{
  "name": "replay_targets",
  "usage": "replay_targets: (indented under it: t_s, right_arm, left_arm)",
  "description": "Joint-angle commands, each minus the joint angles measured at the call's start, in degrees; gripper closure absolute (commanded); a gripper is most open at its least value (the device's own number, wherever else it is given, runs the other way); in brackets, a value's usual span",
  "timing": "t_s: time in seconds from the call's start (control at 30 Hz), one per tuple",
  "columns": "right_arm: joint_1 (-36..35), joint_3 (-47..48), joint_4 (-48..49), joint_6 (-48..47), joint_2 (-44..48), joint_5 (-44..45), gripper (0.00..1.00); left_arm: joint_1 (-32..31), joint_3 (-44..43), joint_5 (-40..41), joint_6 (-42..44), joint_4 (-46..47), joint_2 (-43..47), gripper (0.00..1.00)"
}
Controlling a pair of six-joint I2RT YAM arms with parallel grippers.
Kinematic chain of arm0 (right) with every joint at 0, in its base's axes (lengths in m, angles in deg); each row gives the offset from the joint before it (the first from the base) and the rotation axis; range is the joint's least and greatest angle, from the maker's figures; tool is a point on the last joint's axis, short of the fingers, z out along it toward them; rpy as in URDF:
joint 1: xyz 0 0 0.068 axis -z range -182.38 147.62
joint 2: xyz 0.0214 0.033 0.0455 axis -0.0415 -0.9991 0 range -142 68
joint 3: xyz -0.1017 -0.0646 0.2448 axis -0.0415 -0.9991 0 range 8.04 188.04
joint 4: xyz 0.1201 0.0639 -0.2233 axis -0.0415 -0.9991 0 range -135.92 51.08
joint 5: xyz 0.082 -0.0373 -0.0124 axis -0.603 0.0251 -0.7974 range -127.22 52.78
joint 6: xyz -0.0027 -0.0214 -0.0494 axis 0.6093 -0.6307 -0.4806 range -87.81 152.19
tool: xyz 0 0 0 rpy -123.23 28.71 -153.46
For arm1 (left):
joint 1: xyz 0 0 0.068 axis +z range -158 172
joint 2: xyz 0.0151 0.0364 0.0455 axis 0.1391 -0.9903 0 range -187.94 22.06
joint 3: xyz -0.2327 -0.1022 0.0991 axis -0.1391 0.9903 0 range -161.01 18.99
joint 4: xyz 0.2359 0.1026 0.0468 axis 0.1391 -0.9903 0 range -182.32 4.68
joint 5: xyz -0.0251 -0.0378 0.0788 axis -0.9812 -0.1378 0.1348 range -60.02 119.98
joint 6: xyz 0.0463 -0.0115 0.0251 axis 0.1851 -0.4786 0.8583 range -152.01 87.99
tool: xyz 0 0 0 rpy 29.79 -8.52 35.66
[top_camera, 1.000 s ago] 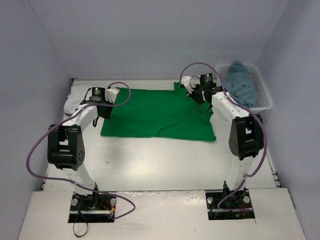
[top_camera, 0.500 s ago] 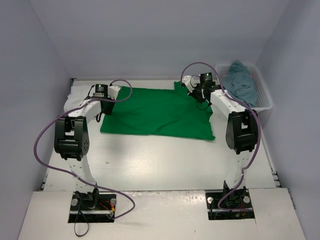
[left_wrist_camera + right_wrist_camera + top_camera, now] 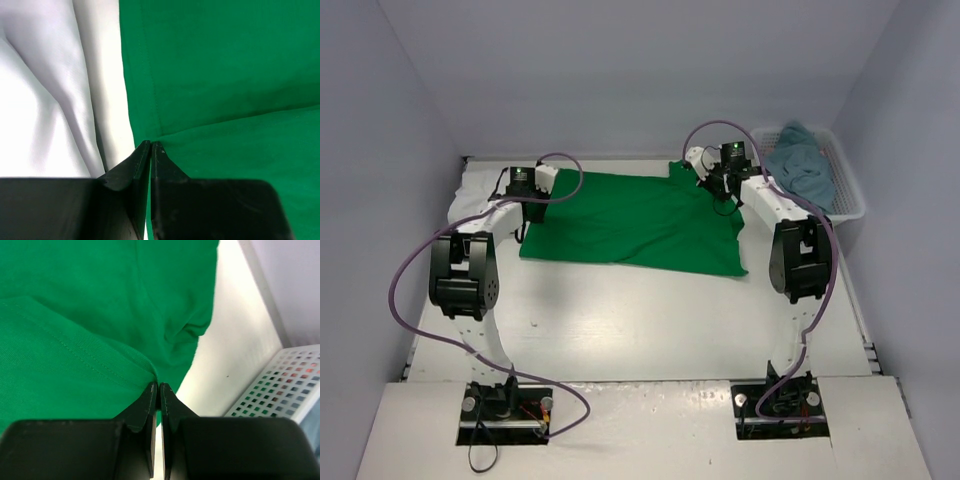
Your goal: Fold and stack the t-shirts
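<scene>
While left jaws and right jaws pinch the bright green t-shirt by its sides, far edge of the desk, nothing is stacked; white t-shirt on the desk and teal t-shirt in the basket lie unfolded.

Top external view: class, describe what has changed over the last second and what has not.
Both arms reached farther back, dragging the bright green cloth t-shirt slightly toward the far wall. The left gripper and right gripper stay shut on its edges. The dull teal-blue t-shirt in the white plastic lattice basket did not move.
</scene>
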Motion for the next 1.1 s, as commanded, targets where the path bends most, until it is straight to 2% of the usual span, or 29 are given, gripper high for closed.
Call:
replay_targets:
  t_s: [0.0,0.27,0.4,0.47,0.5,0.53,0.6,0.67,0.83,1.07]
  right_arm:
    - [0.6,3.6,3.2,0.7,0.0,1.2,1.0]
    - [0.5,5.0,3.3,0.7,-3.2,2.3,1.0]
    - [0.5,5.1,3.3,0.7,-4.9,2.9,1.0]
    - [0.6,5.1,3.3,0.9,-5.7,3.6,0.94]
    - [0.5,5.0,3.3,0.9,-5.9,3.9,0.88]
    - [0.5,4.8,3.3,0.7,-6.3,4.3,0.73]
    - [0.5,4.6,3.3,0.9,-6.2,4.8,0.65]
    - [0.7,4.7,3.3,1.3,-6.3,5.4,0.57]
    - [0.8,6.0,3.9,4.0,-5.3,8.1,0.52]
    - [1.0,12.6,3.9,8.0,-4.5,9.5,0.49]
  left_arm:
    - [0.3,-0.4,1.4,-1.6,7.1,4.9,1.0]
    - [0.1,-2.6,1.7,-3.2,11.0,1.2,1.0]
    - [-0.2,-5.2,1.4,-3.2,10.1,-3.4,1.0]
    - [-0.4,-6.4,1.6,-3.4,9.8,-4.8,1.0]
    - [-0.5,-6.7,2.0,-3.4,9.9,-5.8,0.89]
    - [-0.7,-7.1,2.0,-3.4,9.8,-6.4,0.82]
    - [-0.9,-8.3,2.5,-3.3,7.4,-7.4,0.67]
    - [-1.1,-8.6,2.9,-3.2,7.2,-7.5,0.59]
    - [-1.2,-9.1,4.4,-3.2,7.0,-5.8,0.47]
    - [-1.7,-9.4,6.1,-4.1,7.4,-2.4,0.47]
